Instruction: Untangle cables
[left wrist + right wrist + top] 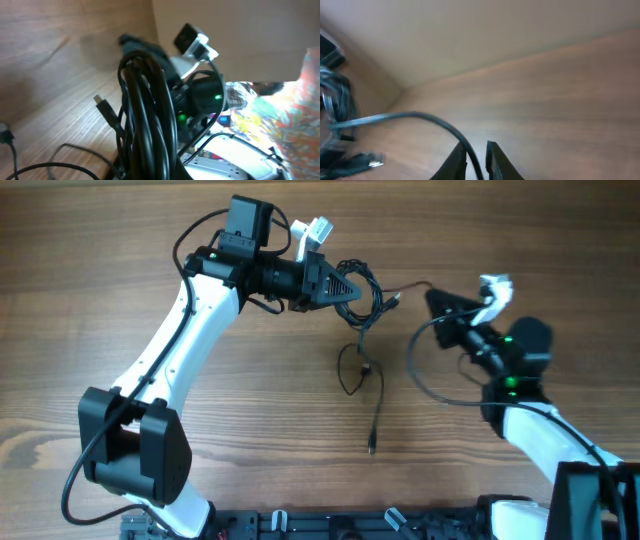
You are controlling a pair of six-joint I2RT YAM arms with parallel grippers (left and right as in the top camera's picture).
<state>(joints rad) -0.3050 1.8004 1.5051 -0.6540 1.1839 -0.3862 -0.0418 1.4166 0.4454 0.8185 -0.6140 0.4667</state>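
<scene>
The left end effector (pixel 352 288) is clamping tight on the knotted bundle of cables (pixel 368 292) over the far middle of the counter (pixel 250 430), with one loose end trailing toward the near edge. The right end effector (pixel 475 146) is standing narrow, its fingers around but not yet gripping a single cord (pixel 420 116) that is running out of the bundle's right side.

Layout: cable bundle (pixel 365 288) at the far centre of the table (pixel 250 430).
You've got the bundle at the left gripper (pixel 352 292) tip; one cord (pixel 420 116) runs right from it to between the right gripper (pixel 432 298) fingers; another strand (pixel 378 395) trails toward the near edge, plug tip (pixel 372 448) at its near end.
</scene>
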